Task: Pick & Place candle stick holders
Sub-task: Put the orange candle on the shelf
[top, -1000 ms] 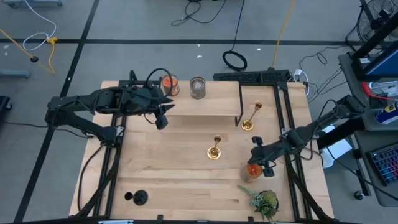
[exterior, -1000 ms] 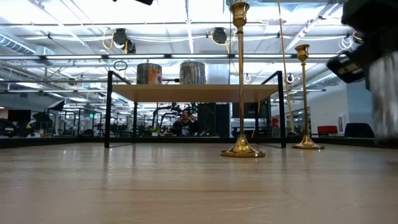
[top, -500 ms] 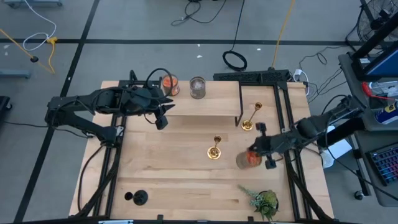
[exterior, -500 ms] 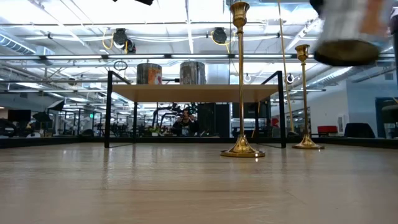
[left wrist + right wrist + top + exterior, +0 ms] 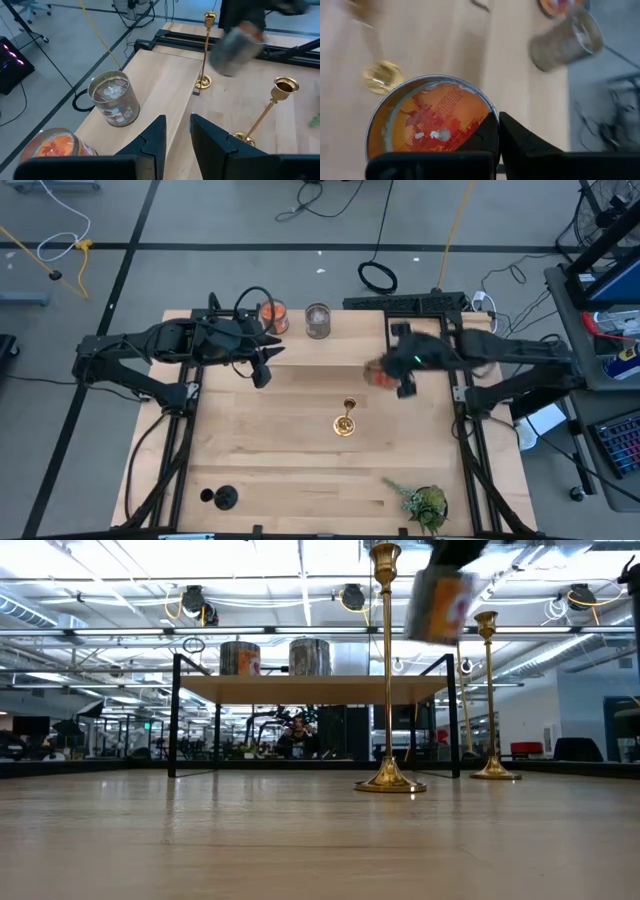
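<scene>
From above, the right gripper [image 5: 398,372] carries an orange-filled glass jar [image 5: 379,374] over the table [image 5: 280,470], near the raised shelf [image 5: 330,352]; one gold candlestick [image 5: 346,421] stands mid-table and the black candlestick [image 5: 222,498] near the front-left corner. At table level, two gold candlesticks stand upright, the second [image 5: 490,690] farther back. The left gripper [image 5: 177,137] waits, fingers narrowly apart, by the shelf jars.

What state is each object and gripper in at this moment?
Right gripper: shut on orange jar, carrying it above the table.
Orange jar: held, lifted, open top.
Left gripper: open, empty, beside the raised shelf.
Two gold candlesticks: upright on table.
Black candlestick: on the table, untouched.
Silver-grey jar: upright on shelf.
</scene>
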